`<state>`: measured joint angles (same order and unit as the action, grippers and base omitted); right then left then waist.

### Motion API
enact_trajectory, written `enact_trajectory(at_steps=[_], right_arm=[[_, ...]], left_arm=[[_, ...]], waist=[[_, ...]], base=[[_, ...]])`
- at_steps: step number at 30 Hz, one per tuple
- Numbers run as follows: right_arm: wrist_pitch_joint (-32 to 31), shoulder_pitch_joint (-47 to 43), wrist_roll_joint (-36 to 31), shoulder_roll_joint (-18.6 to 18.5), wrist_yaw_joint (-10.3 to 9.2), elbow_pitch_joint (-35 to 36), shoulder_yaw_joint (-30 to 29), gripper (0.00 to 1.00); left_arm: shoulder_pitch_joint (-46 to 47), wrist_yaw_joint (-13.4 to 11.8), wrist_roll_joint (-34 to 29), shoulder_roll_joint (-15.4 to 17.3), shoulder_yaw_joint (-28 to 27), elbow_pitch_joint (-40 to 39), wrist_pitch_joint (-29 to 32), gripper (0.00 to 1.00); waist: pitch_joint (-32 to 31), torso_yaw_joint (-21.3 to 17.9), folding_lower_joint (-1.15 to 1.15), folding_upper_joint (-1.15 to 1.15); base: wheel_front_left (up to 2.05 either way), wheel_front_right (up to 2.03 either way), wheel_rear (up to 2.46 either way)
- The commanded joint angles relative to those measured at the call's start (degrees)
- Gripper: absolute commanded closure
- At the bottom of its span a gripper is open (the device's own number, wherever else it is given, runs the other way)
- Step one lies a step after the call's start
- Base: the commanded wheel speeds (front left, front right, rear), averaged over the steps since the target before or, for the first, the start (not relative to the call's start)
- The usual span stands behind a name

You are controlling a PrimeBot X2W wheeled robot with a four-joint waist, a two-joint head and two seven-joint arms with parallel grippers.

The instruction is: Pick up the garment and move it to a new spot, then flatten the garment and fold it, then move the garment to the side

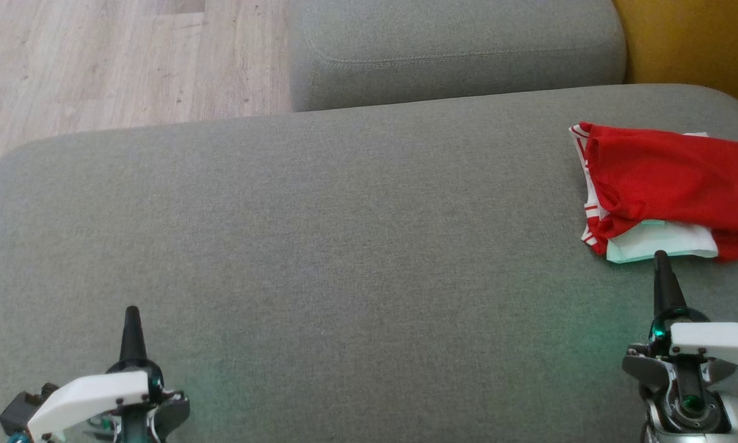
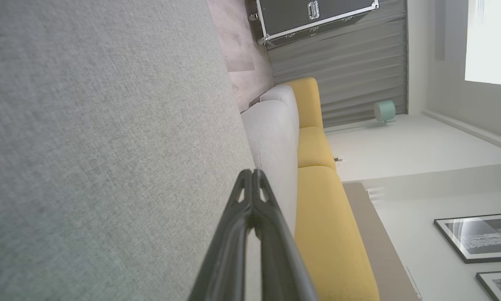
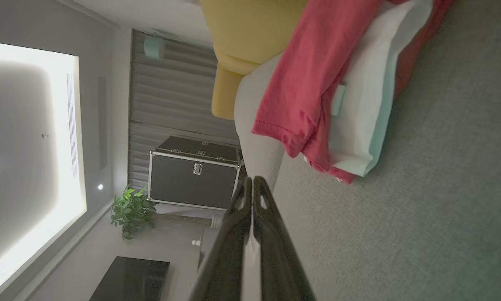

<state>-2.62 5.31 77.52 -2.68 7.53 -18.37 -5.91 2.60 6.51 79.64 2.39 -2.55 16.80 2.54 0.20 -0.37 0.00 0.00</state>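
A red garment (image 1: 670, 181) with white trim lies folded on the grey sofa seat (image 1: 344, 246) at the far right, a white and pale green layer showing under its near edge. The right wrist view has the same garment (image 3: 313, 83) at the top. My right gripper (image 1: 661, 258) is shut and empty, its tip just short of the garment's near edge; its fingers (image 3: 252, 184) meet at the tips. Far off at the lower left, my left gripper (image 1: 132, 311) is shut and empty too, tips pressed together (image 2: 252, 173) over bare cushion.
A grey back cushion (image 1: 455, 49) lies beyond the seat, with wooden floor (image 1: 98, 61) at the upper left and a yellow cushion (image 1: 695, 37) at the upper right. The wrist views show a black flight case (image 3: 194, 171), a plant (image 3: 129, 209) and framed pictures (image 2: 480, 236).
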Motion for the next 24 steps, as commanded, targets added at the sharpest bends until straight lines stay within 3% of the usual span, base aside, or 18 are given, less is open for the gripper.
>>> enact_trajectory(at_steps=[1,24], right_arm=[[-0.6,1.3,1.8,-0.2,-0.04,2.4,0.7,1.00],[-3.9,0.9,14.6,-0.2,-0.04,4.3,-0.6,1.00]], left_arm=[[3.2,0.4,1.4,0.4,-2.2,-2.1,0.5,1.00],[3.6,1.0,12.5,0.5,-4.0,-2.7,3.9,1.00]], waist=[[0.0,0.0,0.00,0.00],[0.0,0.4,0.00,0.00]], base=[[0.00,0.00,0.00],[0.00,0.00,0.00]])
